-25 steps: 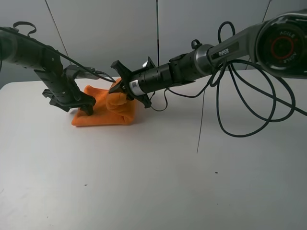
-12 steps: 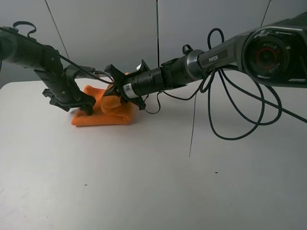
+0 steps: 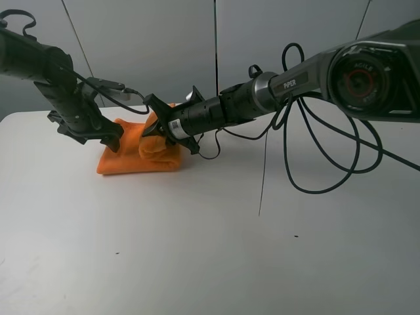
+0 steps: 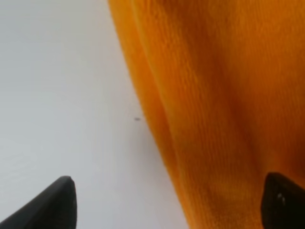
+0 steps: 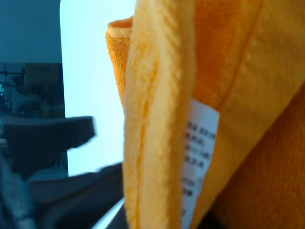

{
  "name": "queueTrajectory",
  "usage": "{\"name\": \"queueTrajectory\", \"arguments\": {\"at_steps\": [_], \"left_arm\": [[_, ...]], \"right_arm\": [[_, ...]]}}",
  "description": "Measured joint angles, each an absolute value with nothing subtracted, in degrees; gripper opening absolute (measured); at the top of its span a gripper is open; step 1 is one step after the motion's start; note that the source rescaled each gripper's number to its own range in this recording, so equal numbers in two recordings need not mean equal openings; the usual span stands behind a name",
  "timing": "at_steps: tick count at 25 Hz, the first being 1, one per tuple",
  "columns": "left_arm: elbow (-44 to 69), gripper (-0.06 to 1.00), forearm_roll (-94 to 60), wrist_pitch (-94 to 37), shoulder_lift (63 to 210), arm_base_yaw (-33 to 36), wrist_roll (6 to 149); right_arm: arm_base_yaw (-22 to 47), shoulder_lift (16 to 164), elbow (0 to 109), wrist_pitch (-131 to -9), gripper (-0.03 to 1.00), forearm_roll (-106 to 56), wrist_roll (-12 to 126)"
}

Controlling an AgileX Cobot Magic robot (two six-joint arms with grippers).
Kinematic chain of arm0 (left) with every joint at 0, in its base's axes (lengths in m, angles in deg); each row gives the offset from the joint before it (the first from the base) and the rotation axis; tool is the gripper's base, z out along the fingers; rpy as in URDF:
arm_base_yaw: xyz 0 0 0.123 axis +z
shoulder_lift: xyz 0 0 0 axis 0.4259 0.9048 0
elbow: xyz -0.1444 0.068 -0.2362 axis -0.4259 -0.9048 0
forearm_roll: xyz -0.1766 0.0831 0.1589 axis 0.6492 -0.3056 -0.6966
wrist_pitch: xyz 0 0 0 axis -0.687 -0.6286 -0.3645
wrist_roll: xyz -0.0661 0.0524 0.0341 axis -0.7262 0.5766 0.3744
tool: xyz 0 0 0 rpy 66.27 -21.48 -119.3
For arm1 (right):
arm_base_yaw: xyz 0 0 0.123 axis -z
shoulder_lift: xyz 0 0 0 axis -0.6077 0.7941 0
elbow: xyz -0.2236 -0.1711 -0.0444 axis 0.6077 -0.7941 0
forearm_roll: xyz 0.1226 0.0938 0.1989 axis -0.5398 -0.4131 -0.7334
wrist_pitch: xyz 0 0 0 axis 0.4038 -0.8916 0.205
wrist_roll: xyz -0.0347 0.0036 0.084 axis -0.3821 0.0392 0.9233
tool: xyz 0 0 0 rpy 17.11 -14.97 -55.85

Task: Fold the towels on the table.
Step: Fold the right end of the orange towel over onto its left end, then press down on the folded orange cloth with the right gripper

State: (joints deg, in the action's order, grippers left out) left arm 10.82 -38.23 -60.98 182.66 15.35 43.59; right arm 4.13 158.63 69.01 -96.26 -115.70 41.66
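One orange towel (image 3: 134, 152) lies bunched and partly folded on the far left part of the white bench (image 3: 210, 249), a raised, rolled fold at its right end. The right gripper (image 3: 157, 128) reaches across from the right and meets that raised fold; its wrist view is filled with cloth edge and a white printed label (image 5: 198, 152), and its fingers are clamped on the fabric. The left gripper (image 3: 108, 134) sits over the towel's left end, fingers parted: its wrist view shows two dark fingertips (image 4: 52, 202) spread wide, one over bare bench, the other against the orange cloth, with nothing held between them. Black cables (image 3: 321, 144) loop from the right arm above the bench.
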Motion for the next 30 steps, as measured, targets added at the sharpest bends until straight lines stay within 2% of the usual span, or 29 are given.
{"name": "queueTrajectory", "arguments": {"at_steps": [6,7,9,13,14,15,18,30], "left_arm": [[10.73,0.99,-38.39,-61.36,175.82,15.35,43.59],[10.73,0.99,-38.53,-61.43,174.31,15.35,43.59],[10.73,0.99,-39.14,-61.59,172.19,15.35,42.04],[10.73,0.99,-40.37,-61.73,166.88,15.35,40.98],[10.73,0.99,-40.59,-61.73,165.57,15.35,40.97],[10.73,0.99,-40.71,-61.86,164.52,15.35,40.85],[10.97,0.99,-40.84,-62.75,161.56,15.35,40.85],[18.76,0.99,-40.33,-73.86,160.45,15.35,40.85]], "right_arm": [[4.13,158.63,69.03,-96.85,0.09,-115.56,41.66],[4.13,158.63,69.13,-97.43,0.13,-115.56,41.49],[4.13,158.63,69.66,-99.28,0.28,-115.47,41.12],[4.13,158.63,71.58,-104.81,0.80,-115.69,40.51],[4.13,158.63,72.02,-105.85,0.91,-115.83,40.51],[4.13,158.63,72.29,-106.53,0.96,-115.83,40.51],[3.37,158.16,72.52,-106.99,0.99,-115.83,40.51],[-5.83,156.40,73.43,-101.01,1.00,-114.48,41.39]]}}
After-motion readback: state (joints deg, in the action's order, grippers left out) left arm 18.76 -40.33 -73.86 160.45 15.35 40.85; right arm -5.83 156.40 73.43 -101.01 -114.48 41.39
